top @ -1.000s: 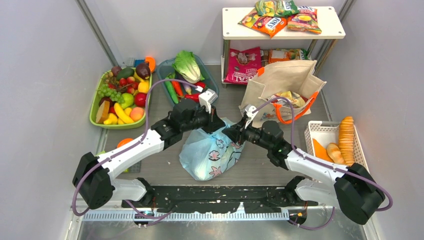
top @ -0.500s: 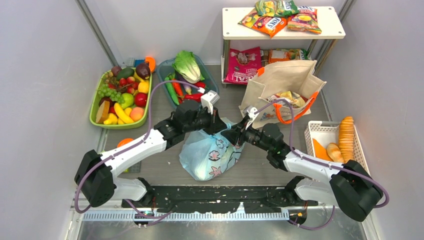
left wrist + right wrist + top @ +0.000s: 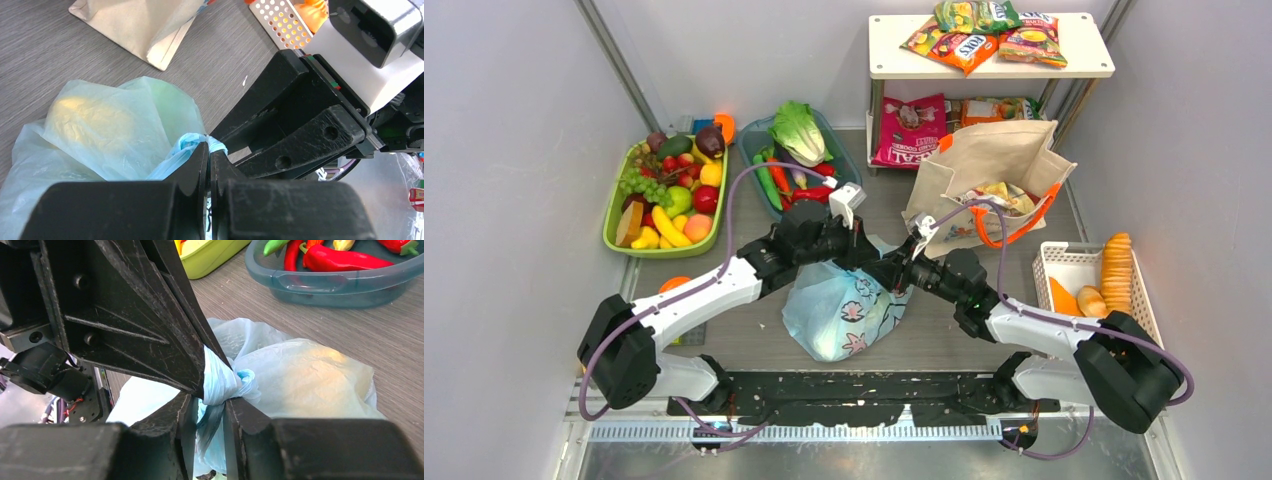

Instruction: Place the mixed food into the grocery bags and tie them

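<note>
At the twisted top of the light-blue plastic bag (image 3: pixel 839 305), the left gripper (image 3: pixel 209 150) pinches bunched plastic and the right gripper (image 3: pixel 209 409) is part open around it, tips almost meeting. Beyond the bag, rightward, stands the canvas tote (image 3: pixel 989 165).

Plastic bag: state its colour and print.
The plastic bag is light blue with flowers, clearest in top external.

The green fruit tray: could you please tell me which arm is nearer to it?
Left. The left arm runs just beside the near-right corner of the green fruit tray; the right arm lies on the opposite side of the blue plastic bag.
</note>
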Robot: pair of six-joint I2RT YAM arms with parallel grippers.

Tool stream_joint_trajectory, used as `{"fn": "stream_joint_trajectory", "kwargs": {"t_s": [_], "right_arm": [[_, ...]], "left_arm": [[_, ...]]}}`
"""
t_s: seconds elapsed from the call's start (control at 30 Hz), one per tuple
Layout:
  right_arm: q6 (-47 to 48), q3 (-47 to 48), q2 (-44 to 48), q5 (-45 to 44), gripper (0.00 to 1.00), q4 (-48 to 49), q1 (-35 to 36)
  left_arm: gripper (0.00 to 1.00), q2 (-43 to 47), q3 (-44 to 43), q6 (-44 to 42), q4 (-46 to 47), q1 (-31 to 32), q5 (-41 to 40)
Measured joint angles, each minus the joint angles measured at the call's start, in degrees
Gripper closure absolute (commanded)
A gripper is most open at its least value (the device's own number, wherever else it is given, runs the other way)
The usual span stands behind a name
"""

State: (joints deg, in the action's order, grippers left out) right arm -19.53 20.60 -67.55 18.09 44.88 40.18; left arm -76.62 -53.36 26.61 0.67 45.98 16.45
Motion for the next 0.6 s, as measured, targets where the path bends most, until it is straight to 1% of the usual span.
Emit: {"fn": "stream_joint_trajectory", "kwargs": {"t_s": [0.03,0.07,0.13,0.23,0.27,0.3,0.33,0.4,0.43,0.5,0.57,0.6], "right_arm": [[-0.26,-0.04,0.00,-0.07,0.65,0.20,0.09],[-0.57,-0.09,0.00,-0.15,0.58,0.37,0.11],[-1.09,-0.26,0.00,-0.26,0.53,1.14,0.13],[-1.66,-0.44,0.00,-0.33,0.53,2.36,0.20],[-1.68,-0.57,-0.02,-0.33,0.55,2.82,0.22],[-1.75,-0.70,-0.02,-0.28,0.62,3.28,0.22],[-1.77,-0.76,-0.11,-0.28,0.66,3.54,0.24],[-1.92,-0.83,-0.39,-0.20,0.72,3.91,0.26],[-2.05,-0.87,-0.61,-0.20,0.80,3.93,0.26],[-2.21,-0.90,-0.87,-0.17,0.93,3.98,0.26],[-2.75,-0.90,-1.09,-0.48,0.94,4.02,0.26],[-3.04,-0.90,-1.09,-0.74,0.95,4.02,0.26]], "left_arm": [[1.00,0.00,-0.04,0.20,0.11,-0.02,0.04],[1.00,0.00,-0.04,0.33,0.28,-0.02,0.07],[1.00,0.02,-0.04,0.68,0.87,0.02,0.35],[1.00,0.09,-0.04,1.29,1.55,0.11,0.83],[1.00,0.13,-0.04,1.33,1.68,0.13,0.94],[1.00,0.17,-0.04,1.33,1.68,0.15,1.05],[1.00,0.20,-0.04,1.31,1.68,0.17,1.09],[1.00,0.20,-0.04,1.36,1.75,0.15,1.09],[1.00,0.20,-0.04,1.44,1.77,0.13,1.11],[1.00,0.20,-0.04,1.60,1.90,0.11,1.11],[0.99,0.24,-0.04,1.77,2.32,-0.02,1.09],[0.91,0.26,-0.04,1.86,2.45,-0.11,1.11]]}}
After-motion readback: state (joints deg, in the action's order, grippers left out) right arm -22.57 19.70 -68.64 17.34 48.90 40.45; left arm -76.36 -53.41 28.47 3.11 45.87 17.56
